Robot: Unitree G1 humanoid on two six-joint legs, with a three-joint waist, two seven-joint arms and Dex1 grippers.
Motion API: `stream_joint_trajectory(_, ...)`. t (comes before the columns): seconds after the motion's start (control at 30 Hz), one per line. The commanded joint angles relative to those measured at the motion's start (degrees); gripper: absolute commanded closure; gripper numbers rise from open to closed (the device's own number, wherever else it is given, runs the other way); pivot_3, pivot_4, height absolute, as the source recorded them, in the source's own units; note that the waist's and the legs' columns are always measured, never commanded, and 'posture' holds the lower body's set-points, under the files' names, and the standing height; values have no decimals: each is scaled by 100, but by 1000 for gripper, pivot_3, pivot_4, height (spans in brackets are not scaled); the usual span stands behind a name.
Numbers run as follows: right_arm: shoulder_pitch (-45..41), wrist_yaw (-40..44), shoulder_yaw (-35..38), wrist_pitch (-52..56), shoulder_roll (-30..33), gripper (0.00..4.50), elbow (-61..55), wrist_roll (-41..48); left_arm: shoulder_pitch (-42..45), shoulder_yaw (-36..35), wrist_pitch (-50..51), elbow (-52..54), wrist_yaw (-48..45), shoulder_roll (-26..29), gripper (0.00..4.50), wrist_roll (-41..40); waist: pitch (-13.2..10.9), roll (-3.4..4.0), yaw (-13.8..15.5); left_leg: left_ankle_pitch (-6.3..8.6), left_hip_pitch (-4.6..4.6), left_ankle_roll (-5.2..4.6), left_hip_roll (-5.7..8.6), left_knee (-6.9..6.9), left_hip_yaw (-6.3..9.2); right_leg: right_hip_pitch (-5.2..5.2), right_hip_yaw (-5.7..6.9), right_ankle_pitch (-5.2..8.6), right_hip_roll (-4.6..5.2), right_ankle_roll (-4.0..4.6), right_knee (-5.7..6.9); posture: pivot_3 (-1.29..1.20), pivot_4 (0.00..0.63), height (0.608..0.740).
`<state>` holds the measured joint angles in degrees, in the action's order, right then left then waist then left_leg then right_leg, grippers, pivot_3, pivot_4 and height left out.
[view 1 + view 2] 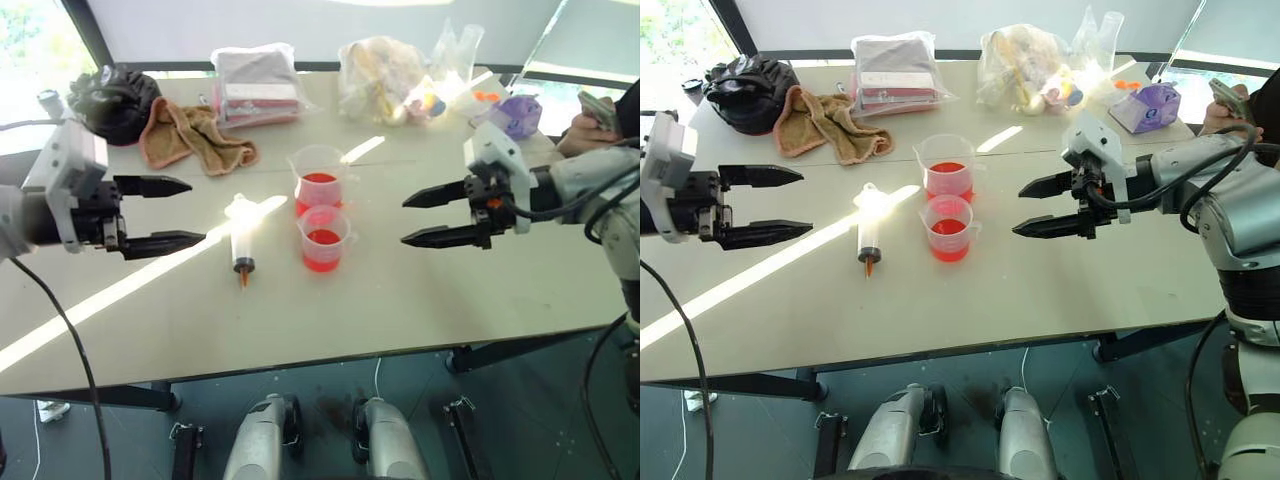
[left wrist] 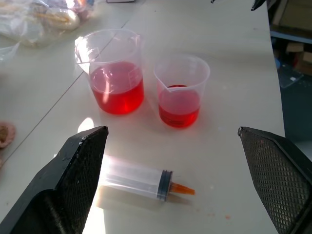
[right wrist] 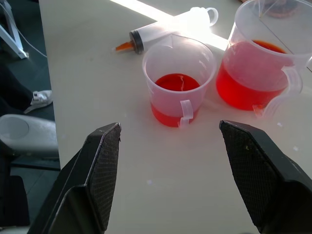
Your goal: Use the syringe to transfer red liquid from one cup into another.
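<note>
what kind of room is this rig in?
Probably a lab or workshop test room, not a home: a plain work table by big windows, cluttered with bagged supplies, and two measuring beakers of red liquid beside a syringe.

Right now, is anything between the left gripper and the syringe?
Nothing visible. The open left gripper hovers beside the syringe, which lies flat on bare table; both cups stand on its far side.

The cups [image 1: 320, 205] and the syringe [image 1: 241, 236] are clear, glossy plastic; the desk [image 1: 420, 290] is smooth and matt. Each pincer's fingers [image 3: 103, 170] carry black cross-hatched pads, and the brown towel [image 1: 190, 135] looks like soft cloth.
</note>
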<state>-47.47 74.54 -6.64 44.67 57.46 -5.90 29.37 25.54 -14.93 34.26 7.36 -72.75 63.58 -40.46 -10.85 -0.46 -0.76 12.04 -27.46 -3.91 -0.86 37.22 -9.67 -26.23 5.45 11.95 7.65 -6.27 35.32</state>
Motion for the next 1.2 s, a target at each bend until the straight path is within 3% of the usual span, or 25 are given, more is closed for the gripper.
stream_joint_trajectory(0.03, -180, 39, 86, -165, 82, 1118, 100, -160, 160, -31, -131, -13, -105, 58, 29, 69, 0, 0, -4, 0, 0, 0, 0, 0, 0, 0, 0, 0, 1, 0, 0, 0, 150, 740)
stream_joint_trajectory(0.97, -369, 206, 105, -324, -50, 1118, 537, -580, 116, 49, 58, 138, 82, -28, 29, 355, 0, 0, -9, 0, 0, -1, -1, 6, 1, 5, -1, -1, 0, -1, 7, 0, 150, 740)
stream_joint_trajectory(1.2, -345, 127, 138, -241, -78, 1118, 477, -554, 270, 227, 146, 94, 770, -204, 29, 796, 0, 0, -4, 0, 0, 0, -1, 6, 0, 12, -1, -1, 0, -2, 8, 0, 150, 740)
